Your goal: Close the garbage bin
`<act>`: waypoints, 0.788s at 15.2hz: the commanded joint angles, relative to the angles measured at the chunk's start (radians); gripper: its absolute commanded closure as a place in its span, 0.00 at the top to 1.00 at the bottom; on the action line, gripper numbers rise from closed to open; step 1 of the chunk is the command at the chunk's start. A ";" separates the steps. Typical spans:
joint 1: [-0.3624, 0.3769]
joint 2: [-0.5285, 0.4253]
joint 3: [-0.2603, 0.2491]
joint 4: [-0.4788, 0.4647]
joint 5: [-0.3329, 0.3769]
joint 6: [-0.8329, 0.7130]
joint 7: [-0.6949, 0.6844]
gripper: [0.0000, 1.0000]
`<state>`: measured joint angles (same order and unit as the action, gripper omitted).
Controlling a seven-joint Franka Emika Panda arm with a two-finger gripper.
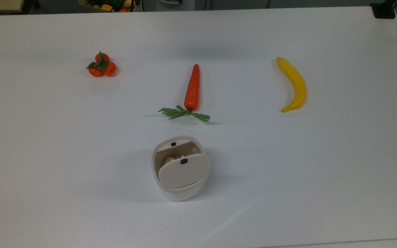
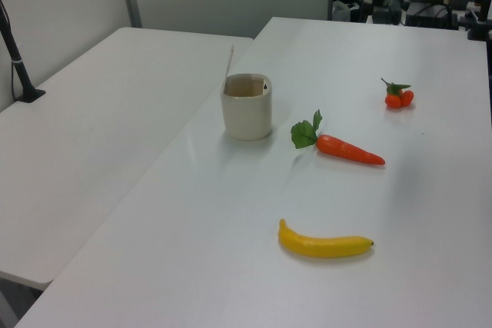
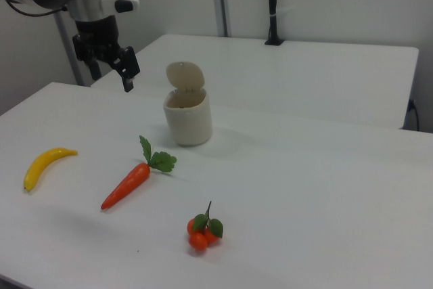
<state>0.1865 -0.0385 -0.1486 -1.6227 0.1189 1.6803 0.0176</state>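
Observation:
The garbage bin (image 1: 181, 193) is a small white tub near the front middle of the table. Its beige lid (image 1: 183, 171) stands raised on its hinge, a small black button on it, and the mouth is uncovered. A pale crumpled lump (image 1: 169, 159) lies inside. In the right view the bin (image 3: 188, 120) stands with its lid (image 3: 185, 76) upright behind the opening. In the left view the bin (image 2: 247, 107) shows the lid edge-on as a thin strip. My gripper (image 3: 110, 76) hangs open and empty in the air, to the right view's left of the bin and apart from it.
A carrot (image 1: 192, 89) with green leaves lies just beyond the bin. A banana (image 1: 294, 84) lies at the top view's right and a cluster of small oranges (image 1: 102, 66) at its left. A second table (image 3: 325, 72) adjoins behind the bin in the right view.

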 commanded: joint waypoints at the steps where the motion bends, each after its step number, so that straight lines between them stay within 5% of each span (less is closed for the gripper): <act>1: 0.027 -0.009 -0.020 -0.026 -0.019 0.060 0.007 1.00; 12: 0.025 -0.003 -0.020 -0.029 -0.019 0.071 -0.010 1.00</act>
<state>0.1867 -0.0344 -0.1489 -1.6285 0.1174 1.7121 0.0170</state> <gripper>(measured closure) 0.000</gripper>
